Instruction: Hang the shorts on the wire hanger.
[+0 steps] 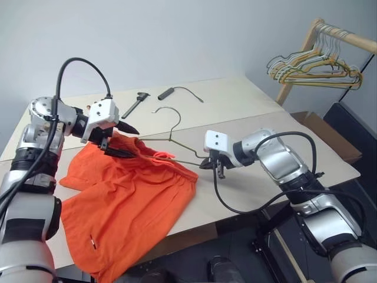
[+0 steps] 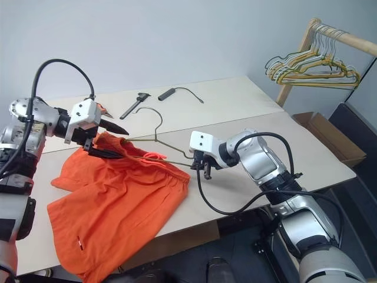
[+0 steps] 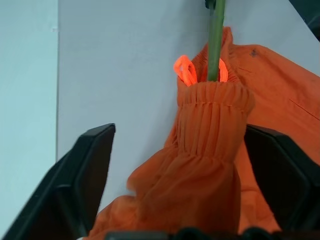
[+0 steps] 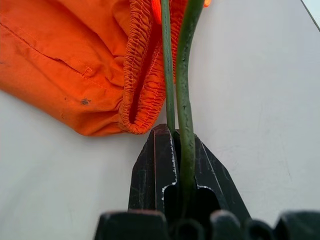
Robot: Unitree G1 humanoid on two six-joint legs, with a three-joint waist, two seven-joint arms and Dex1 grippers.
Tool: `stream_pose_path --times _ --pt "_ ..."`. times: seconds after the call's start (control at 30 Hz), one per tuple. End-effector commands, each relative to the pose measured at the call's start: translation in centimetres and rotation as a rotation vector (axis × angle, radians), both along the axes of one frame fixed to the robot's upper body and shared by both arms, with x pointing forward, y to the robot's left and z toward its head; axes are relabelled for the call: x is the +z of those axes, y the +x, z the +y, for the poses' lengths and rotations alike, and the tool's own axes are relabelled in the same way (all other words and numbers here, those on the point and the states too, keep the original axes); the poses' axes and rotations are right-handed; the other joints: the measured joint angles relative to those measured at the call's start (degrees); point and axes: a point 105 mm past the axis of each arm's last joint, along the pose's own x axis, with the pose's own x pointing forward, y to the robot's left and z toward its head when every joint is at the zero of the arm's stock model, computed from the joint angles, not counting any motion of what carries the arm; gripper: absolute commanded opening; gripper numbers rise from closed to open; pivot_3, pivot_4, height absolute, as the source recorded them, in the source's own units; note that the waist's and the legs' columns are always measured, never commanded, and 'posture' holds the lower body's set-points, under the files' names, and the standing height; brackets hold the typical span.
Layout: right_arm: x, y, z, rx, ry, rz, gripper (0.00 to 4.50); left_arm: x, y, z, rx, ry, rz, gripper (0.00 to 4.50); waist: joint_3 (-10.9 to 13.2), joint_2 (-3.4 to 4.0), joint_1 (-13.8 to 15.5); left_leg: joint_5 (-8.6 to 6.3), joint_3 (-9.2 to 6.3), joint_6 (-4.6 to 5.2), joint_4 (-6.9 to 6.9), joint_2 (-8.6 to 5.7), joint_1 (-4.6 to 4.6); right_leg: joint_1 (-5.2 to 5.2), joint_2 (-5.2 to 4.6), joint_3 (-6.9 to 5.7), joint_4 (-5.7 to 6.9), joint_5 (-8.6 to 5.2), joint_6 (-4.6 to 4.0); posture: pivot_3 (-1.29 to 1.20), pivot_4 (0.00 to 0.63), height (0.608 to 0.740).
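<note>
Orange shorts [image 1: 123,197]: on the surface, waistband threaded onto the wire hanger [image 1: 177,141]. Right end effector [image 1: 211,163]: clenched on the hanger's end. Left end effector [image 1: 121,140]: released, straddling the bunched waistband. Remaining: draw fabric further along the hanger.
</note>
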Motion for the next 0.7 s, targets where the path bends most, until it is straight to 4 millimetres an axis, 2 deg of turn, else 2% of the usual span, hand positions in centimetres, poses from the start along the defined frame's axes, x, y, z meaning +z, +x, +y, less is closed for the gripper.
stream_pose_path --times 0.03,0.33,0.5,0.6,0.7 --pt "1.2 -0.2 0.6 0.032 0.007 -0.055 0.0 1.3 0.1 -0.4 -0.023 -0.008 -0.029 3.0 0.0 0.0 0.0 0.0 0.0 0.01 0.02 0.0 -0.05 -0.03 0.0 0.0 0.0 0.0 0.01 -0.1 0.0 0.74" --pt "0.8 -0.1 0.5 0.043 -0.025 -0.081 0.0 1.8 -0.2 -0.8 -0.041 -0.05 -0.019 0.06 0.0 0.0 0.0 -0.01 -0.01 0.03 0.12 -0.01 -0.23 -0.15 0.0 0.0 0.05 0.06 0.09 -0.1 0.0 0.74" --pt "0.9 -0.2 0.6 0.076 -0.036 -0.137 0.0 0.9 -0.6 -0.2 -0.051 -0.004 -0.004 0.02 0.0 0.0 0.0 -0.02 0.0 0.04 0.13 -0.01 -0.23 -0.17 0.0 0.02 0.06 0.06 0.1 -0.1 0.0 0.74" --pt "0.8 -0.2 0.4 0.096 -0.062 -0.2 0.83 0.8 -0.6 -0.1 -0.056 -0.003 -0.024 0.0 0.0 0.0 0.0 -0.02 0.0 0.04 0.14 -0.02 -0.24 -0.17 0.0 0.02 0.03 0.05 0.11 -0.11 0.0 0.74" --pt "1.3 0.1 0.2 0.071 -0.034 -0.207 1.87 1.0 -0.6 -0.1 -0.058 -0.021 -0.035 0.0 0.0 0.0 0.0 -0.03 0.01 0.05 0.22 -0.04 -0.27 -0.17 -0.02 0.02 0.02 0.05 0.12 -0.11 0.0 0.74"
